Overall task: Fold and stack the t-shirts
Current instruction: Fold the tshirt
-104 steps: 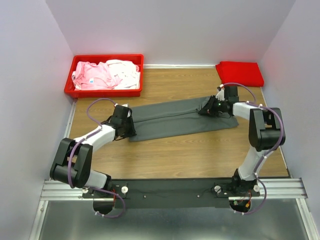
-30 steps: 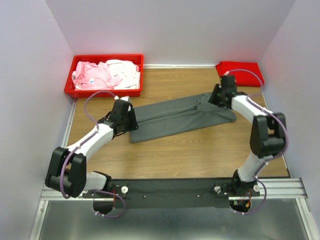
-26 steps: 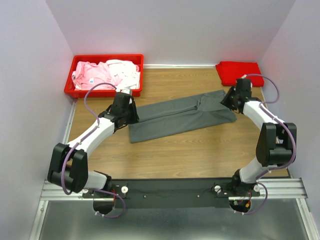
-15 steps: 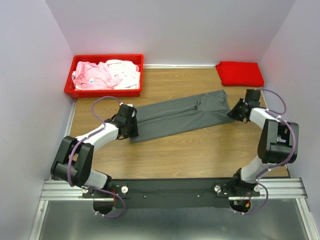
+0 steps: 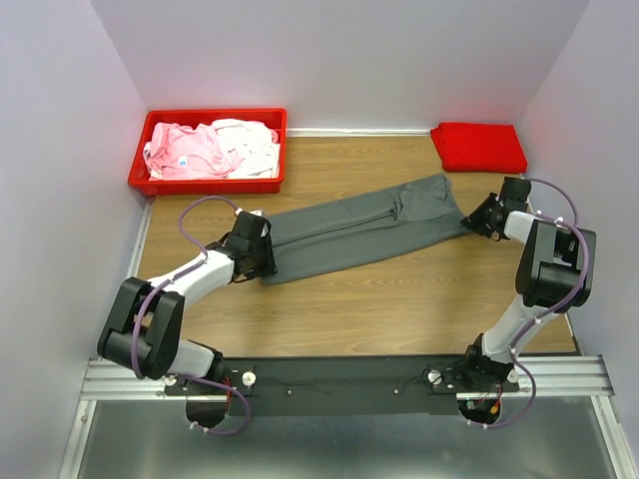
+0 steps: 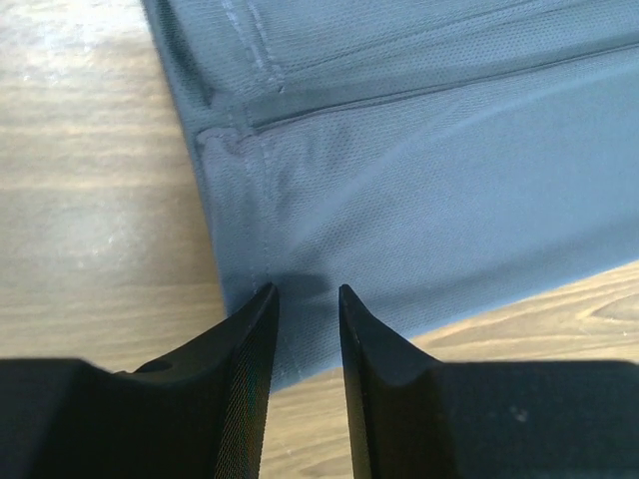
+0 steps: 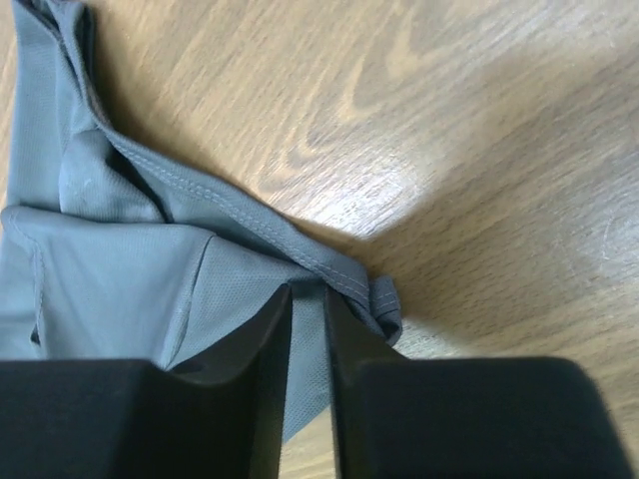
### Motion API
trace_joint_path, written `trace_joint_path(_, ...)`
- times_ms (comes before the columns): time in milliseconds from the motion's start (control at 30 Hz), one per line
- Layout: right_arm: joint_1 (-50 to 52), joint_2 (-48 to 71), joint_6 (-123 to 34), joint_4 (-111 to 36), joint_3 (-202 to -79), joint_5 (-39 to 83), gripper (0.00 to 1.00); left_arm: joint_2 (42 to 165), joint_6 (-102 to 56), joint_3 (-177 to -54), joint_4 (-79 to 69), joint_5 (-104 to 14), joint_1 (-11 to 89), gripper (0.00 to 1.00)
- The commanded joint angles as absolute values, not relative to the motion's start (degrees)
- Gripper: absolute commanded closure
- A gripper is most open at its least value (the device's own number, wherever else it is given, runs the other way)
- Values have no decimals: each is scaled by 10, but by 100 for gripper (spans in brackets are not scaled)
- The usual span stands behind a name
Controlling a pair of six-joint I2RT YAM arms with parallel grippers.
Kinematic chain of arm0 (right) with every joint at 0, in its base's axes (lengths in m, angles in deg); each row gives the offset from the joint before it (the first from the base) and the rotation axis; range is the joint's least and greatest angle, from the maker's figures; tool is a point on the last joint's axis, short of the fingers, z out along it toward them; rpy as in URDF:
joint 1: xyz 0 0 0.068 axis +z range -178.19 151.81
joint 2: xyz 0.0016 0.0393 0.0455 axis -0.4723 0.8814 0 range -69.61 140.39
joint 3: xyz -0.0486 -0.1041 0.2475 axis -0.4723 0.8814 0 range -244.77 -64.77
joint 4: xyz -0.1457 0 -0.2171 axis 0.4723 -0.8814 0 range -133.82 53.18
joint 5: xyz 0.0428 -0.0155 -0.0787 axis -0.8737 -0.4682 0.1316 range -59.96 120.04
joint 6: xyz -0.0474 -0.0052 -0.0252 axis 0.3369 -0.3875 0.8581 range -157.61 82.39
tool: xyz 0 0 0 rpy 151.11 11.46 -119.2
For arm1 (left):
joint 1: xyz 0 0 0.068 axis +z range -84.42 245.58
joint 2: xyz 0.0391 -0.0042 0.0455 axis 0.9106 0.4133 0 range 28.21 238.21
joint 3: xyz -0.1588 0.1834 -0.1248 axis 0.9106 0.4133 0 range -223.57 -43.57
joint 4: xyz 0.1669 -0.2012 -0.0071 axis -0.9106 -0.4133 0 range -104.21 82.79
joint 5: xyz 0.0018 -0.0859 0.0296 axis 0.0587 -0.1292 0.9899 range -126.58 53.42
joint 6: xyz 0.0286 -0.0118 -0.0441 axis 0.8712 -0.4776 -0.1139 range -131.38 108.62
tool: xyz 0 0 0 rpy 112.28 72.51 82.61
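The dark grey t-shirt (image 5: 359,228) lies as a long folded strip slanting across the table. My left gripper (image 5: 262,261) is at its left end. In the left wrist view the left gripper (image 6: 306,291) has its jaws a narrow gap apart, with the tips on the flat grey cloth (image 6: 429,150) near its corner and nothing pinched. My right gripper (image 5: 479,217) is at the strip's right end. In the right wrist view the right gripper (image 7: 308,291) is shut on the bunched hem of the grey shirt (image 7: 110,259). A folded bright red t-shirt (image 5: 479,147) lies at the back right.
A red plastic bin (image 5: 205,185) stands at the back left, holding a pale pink shirt (image 5: 185,150) and a white one (image 5: 250,140). Walls close in the table on the left, back and right. Bare wood (image 5: 379,299) lies in front of the grey strip.
My right gripper has moved from partway along the grey shirt out to its right end, and that end now lies farther back. My left gripper lifted a little and came back to the left end.
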State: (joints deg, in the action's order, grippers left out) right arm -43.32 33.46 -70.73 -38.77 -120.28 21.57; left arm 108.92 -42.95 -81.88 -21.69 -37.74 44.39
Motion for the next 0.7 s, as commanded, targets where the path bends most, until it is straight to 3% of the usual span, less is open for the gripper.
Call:
trace_joint_path(0, -439, 335, -673, -412, -1210, 231, 71, 1059, -428, -819, -267, -370, 447, 55)
trace_joint_path(200, -385, 268, -674, -436, -1191, 228, 58, 1047, -387, -920, -290, -391, 437, 40)
trace_joint_path(500, -336, 246, -726, -425, -1151, 213, 57, 1257, -294, -1112, -266, -371, 409, 40)
trace_joint_path(667, -336, 262, -725, -417, -1148, 204, 57, 1340, -290, -1162, -273, -353, 397, 43)
